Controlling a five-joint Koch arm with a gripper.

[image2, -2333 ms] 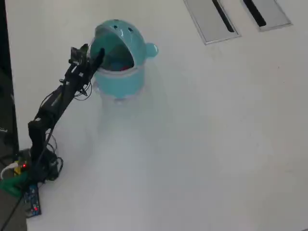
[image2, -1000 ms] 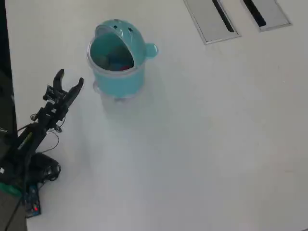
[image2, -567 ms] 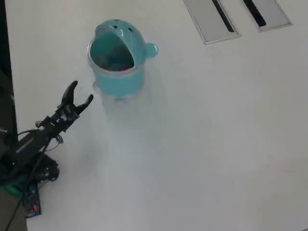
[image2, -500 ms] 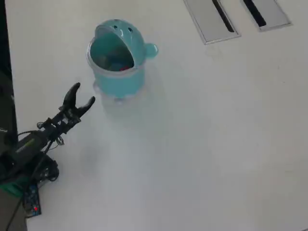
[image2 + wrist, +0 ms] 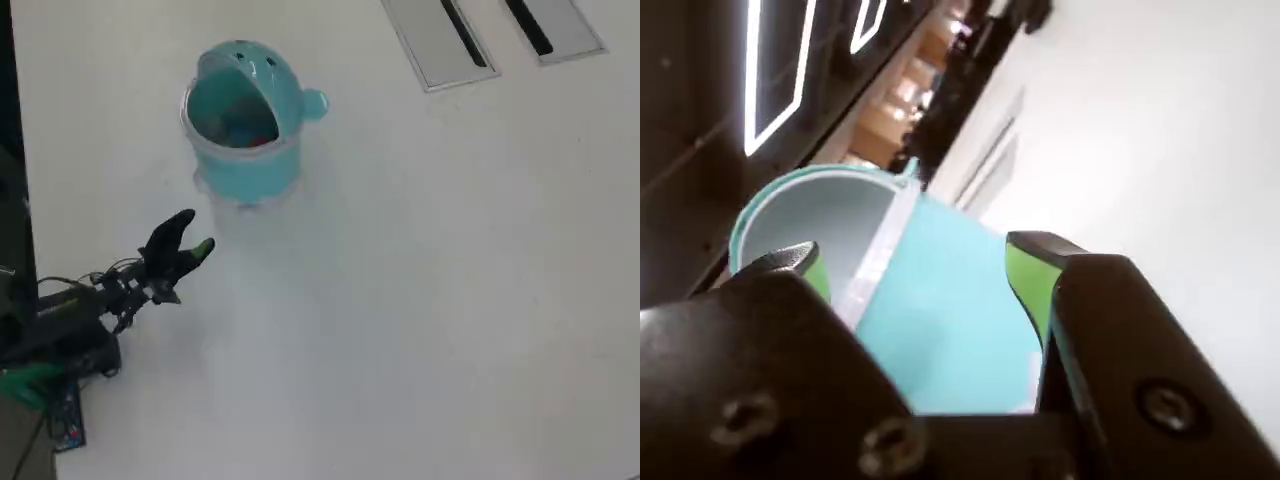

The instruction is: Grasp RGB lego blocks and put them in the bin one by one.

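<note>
Although no block lies loose anywhere on the table (image 5: 420,300) in the overhead view, the bin (image 5: 243,120) near the far left corner shows colour inside its open mouth: a red bit (image 5: 262,142) low against the near wall and a bluish patch (image 5: 240,128) beside it. A green block cannot be made out there; the bin's inside is too small and dim to count what it holds. The gripper (image 5: 196,232) sits low near the left edge, apart from the bin and on its near side, with jaws spread wide and nothing between them. The wrist view agrees: the two green-padded fingers (image 5: 1026,280) frame the bin's wall (image 5: 950,320) with only empty space in the gap.

Judging by this, the task looks close to finished or finished, since at least two blocks seem to be in the bin and none is left to pick up on the table. If a third block is outstanding, it is not visible here. The two grey slotted panels (image 5: 440,40) at the far edge play no part.
</note>
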